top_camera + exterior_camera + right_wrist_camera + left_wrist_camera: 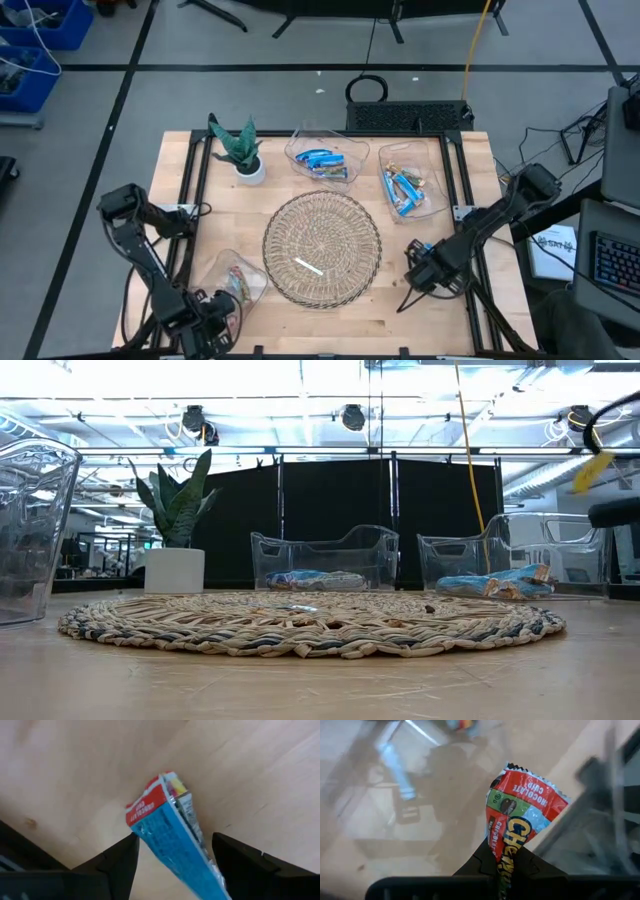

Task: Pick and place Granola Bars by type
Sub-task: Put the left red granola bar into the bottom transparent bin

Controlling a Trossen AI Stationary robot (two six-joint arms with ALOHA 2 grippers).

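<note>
Blue bar (172, 835) betw. right gripper (172, 857) fingers, long axis along them, jaws wide, not yet closed; left gripper (507, 862) clamped on red-green bar (520, 812).

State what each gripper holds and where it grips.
Left gripper pinches the red-green chocolate chip bar by one end. Right gripper straddles the blue bar; grip unclear.

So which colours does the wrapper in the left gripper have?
The bar in the left gripper is red, green and light blue, clearest in the left wrist view.
</note>
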